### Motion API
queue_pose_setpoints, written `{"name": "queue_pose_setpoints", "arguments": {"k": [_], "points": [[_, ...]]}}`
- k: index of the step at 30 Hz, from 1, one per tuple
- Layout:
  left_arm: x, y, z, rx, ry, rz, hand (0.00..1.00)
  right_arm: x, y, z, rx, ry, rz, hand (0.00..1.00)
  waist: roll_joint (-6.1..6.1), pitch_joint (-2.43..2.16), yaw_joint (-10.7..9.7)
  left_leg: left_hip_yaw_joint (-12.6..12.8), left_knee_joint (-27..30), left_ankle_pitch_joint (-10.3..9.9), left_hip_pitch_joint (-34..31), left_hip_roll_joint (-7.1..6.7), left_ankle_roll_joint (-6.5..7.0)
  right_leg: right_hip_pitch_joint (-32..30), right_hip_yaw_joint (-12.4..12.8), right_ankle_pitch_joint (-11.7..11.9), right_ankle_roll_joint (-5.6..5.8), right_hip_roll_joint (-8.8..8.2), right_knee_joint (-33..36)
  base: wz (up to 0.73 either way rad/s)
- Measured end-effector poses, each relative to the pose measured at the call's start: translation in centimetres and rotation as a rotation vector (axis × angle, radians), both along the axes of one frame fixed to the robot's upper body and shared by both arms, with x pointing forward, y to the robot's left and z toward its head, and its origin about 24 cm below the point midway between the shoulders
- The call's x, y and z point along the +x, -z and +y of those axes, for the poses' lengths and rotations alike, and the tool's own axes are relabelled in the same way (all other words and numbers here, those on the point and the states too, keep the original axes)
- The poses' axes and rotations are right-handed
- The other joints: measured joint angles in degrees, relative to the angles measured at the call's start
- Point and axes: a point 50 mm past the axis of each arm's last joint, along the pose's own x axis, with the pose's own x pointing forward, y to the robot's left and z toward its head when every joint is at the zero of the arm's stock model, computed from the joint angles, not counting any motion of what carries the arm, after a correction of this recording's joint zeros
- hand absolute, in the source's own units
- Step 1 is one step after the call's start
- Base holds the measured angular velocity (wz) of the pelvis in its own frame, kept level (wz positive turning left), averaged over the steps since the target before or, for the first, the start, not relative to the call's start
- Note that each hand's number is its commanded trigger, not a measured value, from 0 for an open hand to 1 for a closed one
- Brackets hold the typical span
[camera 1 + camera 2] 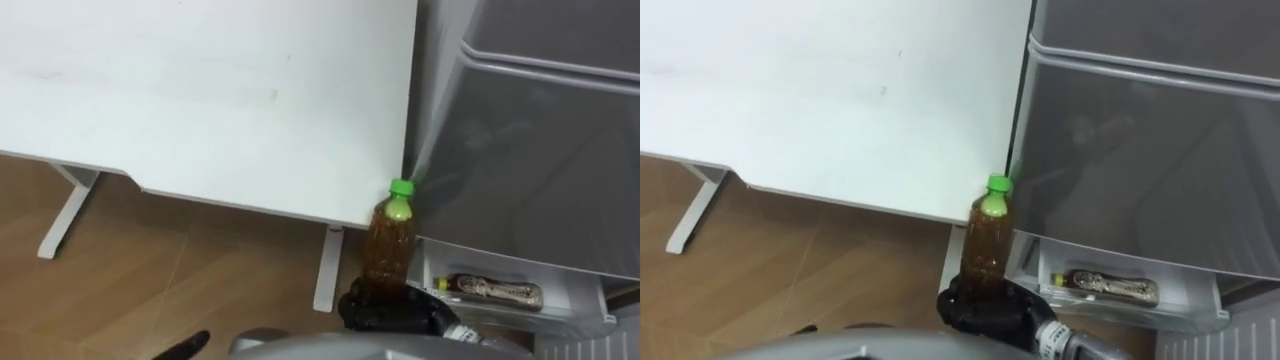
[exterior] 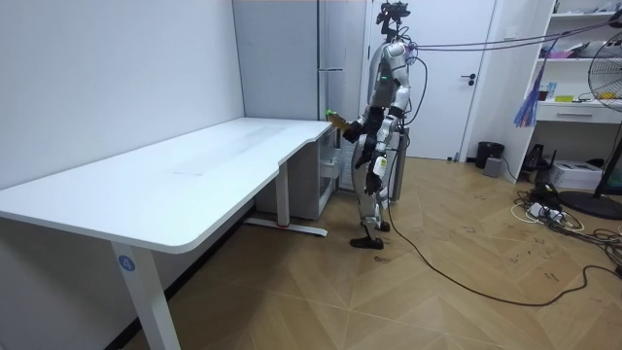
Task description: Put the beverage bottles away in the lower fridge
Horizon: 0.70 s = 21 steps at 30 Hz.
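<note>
Bottle (image 1: pixel 391 243) of amber drink is tilted well over, green cap forward, in the right hand (image 1: pixel 392 312), whose dark fingers curl round its base just off the desk (image 1: pixel 200 100) corner. The fridge's (image 1: pixel 540 150) white bin (image 1: pixel 585 310) lies lower and to the right. The left hand (image 1: pixel 188 345) hangs low. The room view shows the robot standing at the fridge; the eye views show a bottle (image 1: pixel 495 291) in the bin.

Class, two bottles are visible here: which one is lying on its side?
The bottle in the white fridge compartment lies flat; the green-capped bottle is held tilted, gripped by the right hand.
</note>
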Motion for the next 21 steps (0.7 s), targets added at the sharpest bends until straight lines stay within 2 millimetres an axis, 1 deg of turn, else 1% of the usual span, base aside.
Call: {"name": "queue_pose_setpoints", "arguments": {"k": [1,2,3,8,10,12,16,21], "points": [[0.0,0.0,0.1,-0.002,0.002,0.001,0.00,0.0,0.0,0.0,0.001,0.001,0.000,1.00,-0.15,-0.11,-0.3,0.0,0.0,0.1,0.0,0.00,0.13,0.0,-0.1,0.0,0.03,-0.11,0.0,0.08],[-0.1,0.0,0.2,-0.003,0.005,0.002,0.00,0.0,0.0,0.0,0.002,0.003,0.000,1.00,-0.41,-0.05,-0.6,0.1,0.0,0.1,0.0,-0.04,0.19,0.0,-0.2,0.0,0.09,-0.19,0.0,0.08],[0.0,0.0,0.3,-0.003,0.010,-0.001,0.00,0.0,0.0,0.0,0.004,0.004,-0.003,1.00,-0.39,-0.08,-0.9,0.0,0.0,0.2,-0.1,-0.15,0.30,0.1,-0.2,0.0,0.22,-0.28,0.0,0.05],[1.3,0.0,0.7,0.009,0.023,-0.023,0.00,-0.2,0.0,-0.2,0.022,0.026,-0.006,1.00,-0.73,-0.24,-1.0,0.0,-0.3,0.4,0.0,-0.61,0.72,0.0,-0.2,0.0,0.69,-0.68,0.1,0.02],[1.6,0.0,0.8,0.012,0.021,-0.031,0.00,-0.4,0.0,-0.2,0.023,0.043,-0.007,1.00,-1.16,-0.53,-1.2,0.1,-1.0,0.7,0.3,-0.94,1.07,0.0,-0.2,0.0,0.96,-1.01,0.1,0.00],[1.8,-0.1,0.8,0.015,0.021,-0.034,0.00,-0.4,0.0,-0.2,0.024,0.054,-0.010,1.00,-1.48,-0.61,-1.2,0.1,-1.1,0.7,0.2,-1.13,1.22,0.0,-0.3,0.1,1.19,-1.26,0.0,0.00],[1.8,-0.2,1.3,0.031,0.020,-0.031,0.00,-0.5,0.1,-0.2,0.027,0.069,-0.009,1.00,-2.27,-0.59,-1.2,0.1,-1.2,0.7,0.1,-1.30,1.49,0.0,-0.2,0.4,1.51,-1.39,0.1,0.00],[1.8,-0.3,1.5,0.049,0.034,-0.024,0.00,-0.6,0.1,-0.2,0.023,0.075,-0.014,1.00,-2.43,-0.60,-1.2,0.1,-1.2,0.6,0.0,-1.33,1.61,-0.2,0.0,0.5,1.57,-1.41,0.2,0.00]]}}
